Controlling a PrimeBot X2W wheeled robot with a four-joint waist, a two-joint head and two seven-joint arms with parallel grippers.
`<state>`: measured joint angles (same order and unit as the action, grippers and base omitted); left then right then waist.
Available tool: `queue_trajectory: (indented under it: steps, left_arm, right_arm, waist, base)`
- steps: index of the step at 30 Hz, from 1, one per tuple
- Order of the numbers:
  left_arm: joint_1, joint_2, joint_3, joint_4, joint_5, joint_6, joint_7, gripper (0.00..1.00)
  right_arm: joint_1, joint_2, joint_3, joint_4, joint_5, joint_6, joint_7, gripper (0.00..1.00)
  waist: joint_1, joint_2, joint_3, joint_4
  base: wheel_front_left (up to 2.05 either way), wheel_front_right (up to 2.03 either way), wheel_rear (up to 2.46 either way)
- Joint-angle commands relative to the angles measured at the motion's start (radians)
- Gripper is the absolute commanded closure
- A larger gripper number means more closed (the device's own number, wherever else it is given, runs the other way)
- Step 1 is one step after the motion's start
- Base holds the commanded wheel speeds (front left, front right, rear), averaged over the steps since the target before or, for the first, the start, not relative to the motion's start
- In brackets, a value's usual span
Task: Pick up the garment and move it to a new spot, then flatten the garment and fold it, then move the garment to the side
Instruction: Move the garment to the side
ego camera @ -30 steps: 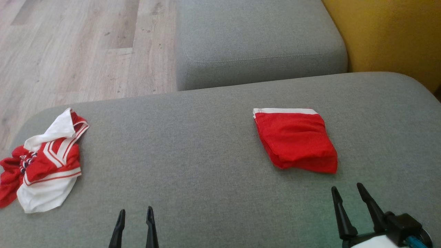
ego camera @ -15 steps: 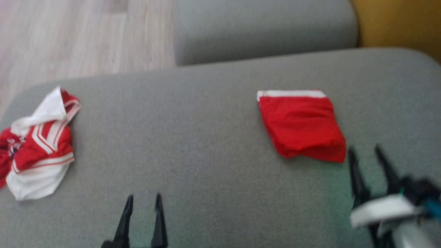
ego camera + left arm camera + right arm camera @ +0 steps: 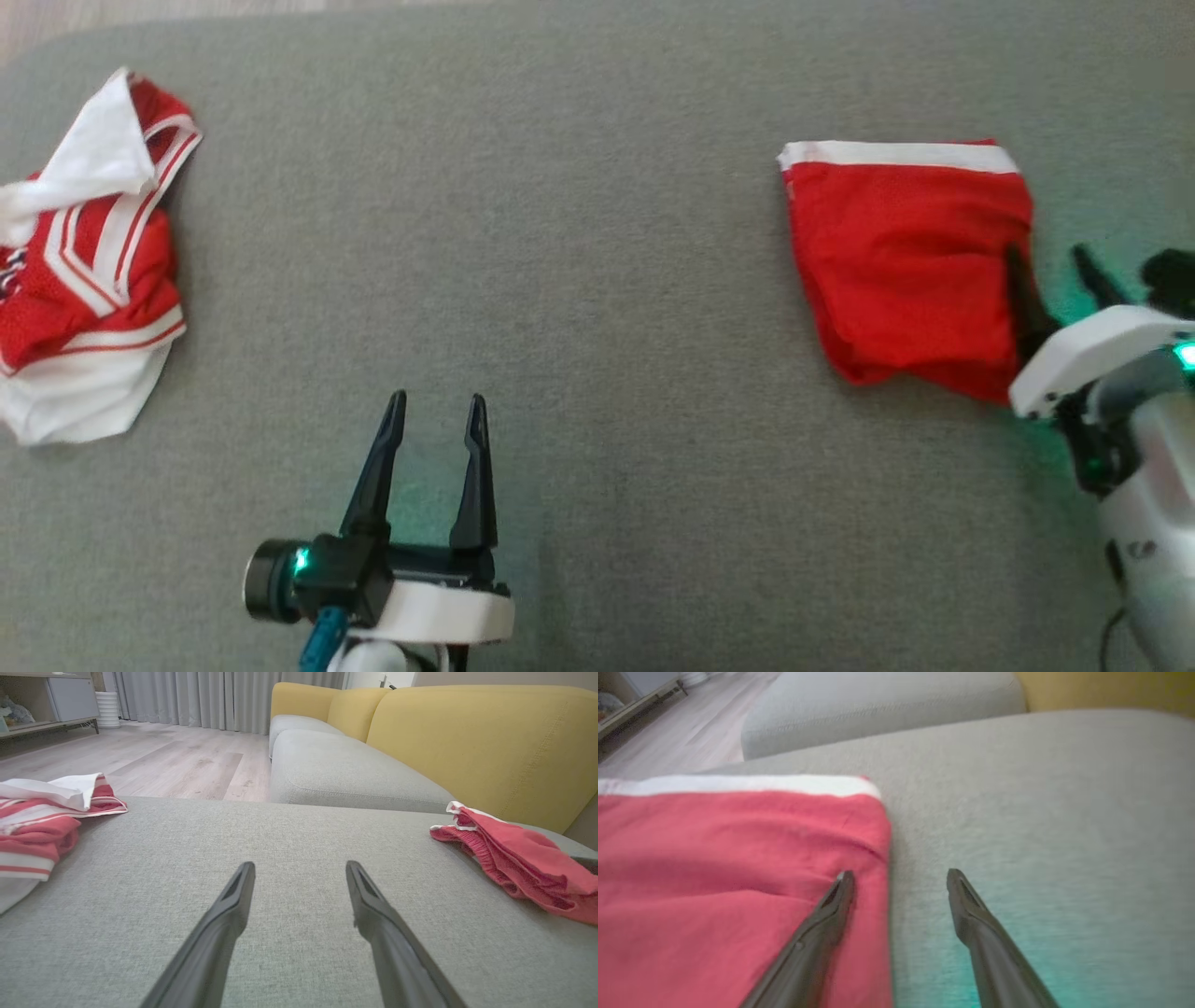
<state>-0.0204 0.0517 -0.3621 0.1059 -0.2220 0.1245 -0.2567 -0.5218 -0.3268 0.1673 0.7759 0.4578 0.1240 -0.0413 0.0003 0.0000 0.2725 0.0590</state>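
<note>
While my right pincer (image 3: 1047, 266) gapes wide, gripping nothing, it sits at the right edge of the folded red garment (image 3: 901, 252).
One finger (image 3: 822, 924) is over the cloth, the other over bare grey cushion (image 3: 597, 280); contact unclear. My left pincer (image 3: 439, 401), equally wide and empty, hovers at front centre, bare cushion between it and the garment. Crumpled red-and-white jersey (image 3: 89, 261) lies well apart, far left. Yellow backrest (image 3: 467, 732) behind.
</note>
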Motion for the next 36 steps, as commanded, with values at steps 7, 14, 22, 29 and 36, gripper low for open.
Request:
queue_trajectory:
  steps: [7, 14, 22, 29, 36]
  left_arm:
    - [-0.041, -0.001, 0.027, -0.024, -0.015, 0.021, -0.005, 0.00]
    - [-0.085, -0.001, 0.033, -0.035, -0.004, 0.014, -0.005, 0.00]
    - [-0.178, -0.001, 0.025, -0.046, 0.016, -0.005, -0.005, 0.00]
    - [-0.271, -0.001, 0.006, -0.077, -0.006, -0.019, -0.005, 0.00]
    - [-0.276, -0.001, -0.010, -0.076, -0.038, -0.013, -0.005, 0.00]
  right_arm:
    - [-0.039, -0.025, 0.168, 0.008, 0.166, 0.007, 0.044, 1.00]
    - [-0.102, -0.174, 0.229, -0.025, 0.195, 0.007, 0.022, 1.00]
    - [-0.163, -0.442, 0.214, -0.002, 0.146, 0.007, 0.039, 1.00]
    - [-0.244, -0.624, 0.076, 0.073, 0.032, 0.007, -0.038, 0.00]
    - [-0.243, -0.517, -0.004, 0.115, -0.093, 0.007, -0.079, 0.00]
  waist:
    - [-0.0003, 0.0000, 0.033, -0.015]
    - [-0.0003, 0.0000, 0.112, -0.094]
    - [-0.0003, 0.0000, 0.239, -0.123]
    - [-0.0003, 0.0000, 0.338, -0.101]
    - [-0.0003, 0.0000, 0.281, -0.087]
  base:
    - [0.00, 0.00, 0.00]
    - [0.00, 0.00, 0.00]
    - [0.00, 0.00, 0.00]
    - [0.00, 0.00, 0.00]
    - [0.00, 0.00, 0.00]
